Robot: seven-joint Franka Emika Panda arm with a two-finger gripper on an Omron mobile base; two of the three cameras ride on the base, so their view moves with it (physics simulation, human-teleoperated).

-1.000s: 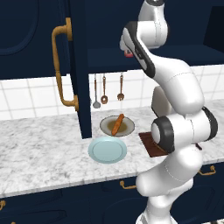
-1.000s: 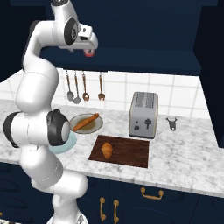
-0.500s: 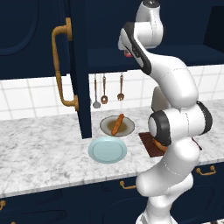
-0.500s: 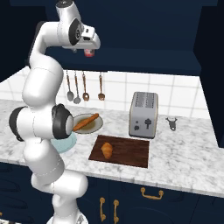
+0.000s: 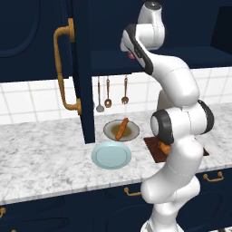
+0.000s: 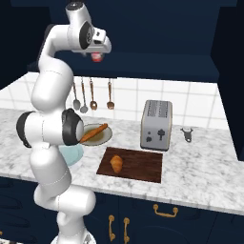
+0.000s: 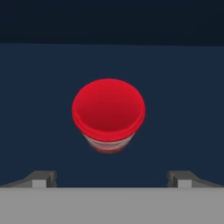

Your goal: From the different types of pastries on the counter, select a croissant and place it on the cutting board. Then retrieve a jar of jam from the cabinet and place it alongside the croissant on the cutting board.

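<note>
We see the croissant already lying on the cutting board. Our claw, jaws spread wide and empty, faces the jar of jam in the cabinet; grasping and carrying it remain.

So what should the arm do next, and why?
Probably ease the open claw straight down around the jar of jam. The jar sits centred between the two spread fingertips, not yet gripped, and the croissant already lies on the cutting board.
</note>
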